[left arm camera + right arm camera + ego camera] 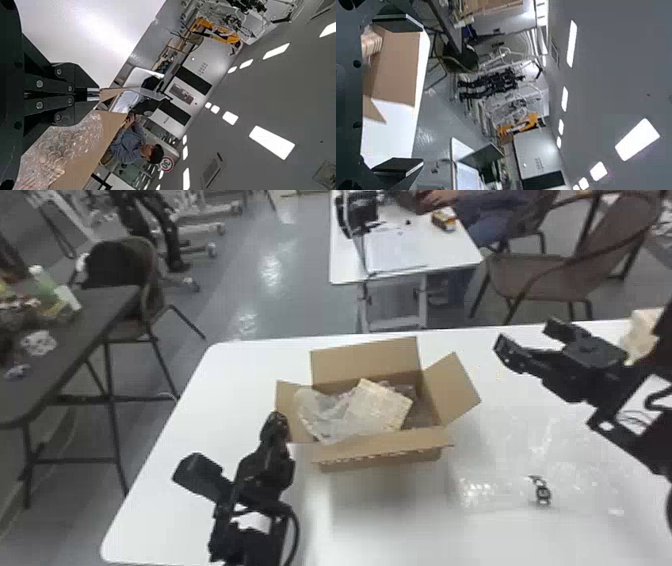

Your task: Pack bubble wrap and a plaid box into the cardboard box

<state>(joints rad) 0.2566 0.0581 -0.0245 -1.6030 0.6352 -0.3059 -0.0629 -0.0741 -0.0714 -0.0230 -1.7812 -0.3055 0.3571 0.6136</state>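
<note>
The cardboard box (367,362) stands open mid-table, flaps splayed. Inside it, the pale plaid box (385,405) lies tilted, with crumpled bubble wrap (320,417) on its left. My left gripper (276,426) is at the left flap; in the left wrist view, my left gripper (95,94) is shut on that flap's edge, above bubble wrap (59,148). Right of the cardboard box, my right gripper (526,336) is held above the table; in the right wrist view, my right gripper (421,95) is open, with part of the plaid box (371,43) beyond its fingers.
On the white table (380,525), a small black item (541,491) lies front right. A pale object (640,335) sits at the back right beside my right arm. Behind stand another table (345,265) and chairs; a dark table (95,320) is at the left.
</note>
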